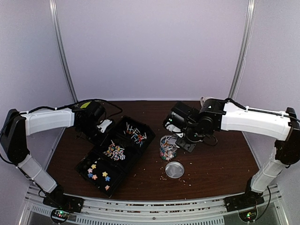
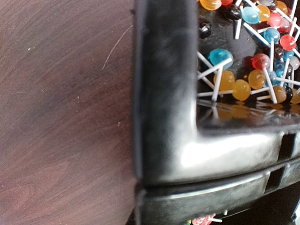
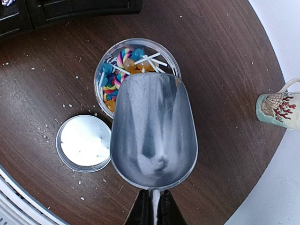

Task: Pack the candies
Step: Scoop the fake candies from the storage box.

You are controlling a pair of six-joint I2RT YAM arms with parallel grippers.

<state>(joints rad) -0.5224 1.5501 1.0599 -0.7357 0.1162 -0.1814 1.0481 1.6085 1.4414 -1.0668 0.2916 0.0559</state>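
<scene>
the right claw (image 3: pixel 151 206) is clamped on the handle of an empty scoop (image 3: pixel 152 131), whose long axis points straight ahead with its lip over the jar (image 3: pixel 97 79). candies (image 3: pixel 112 86) sit in it; more fill the tray (image 2: pixel 164 93) beside the left claw (image 1: pixel 104 125), whose opening i cannot tell.

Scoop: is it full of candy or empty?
Empty. The scoop shows bare shiny metal inside; the candies sit in the jar under its tip.
</scene>
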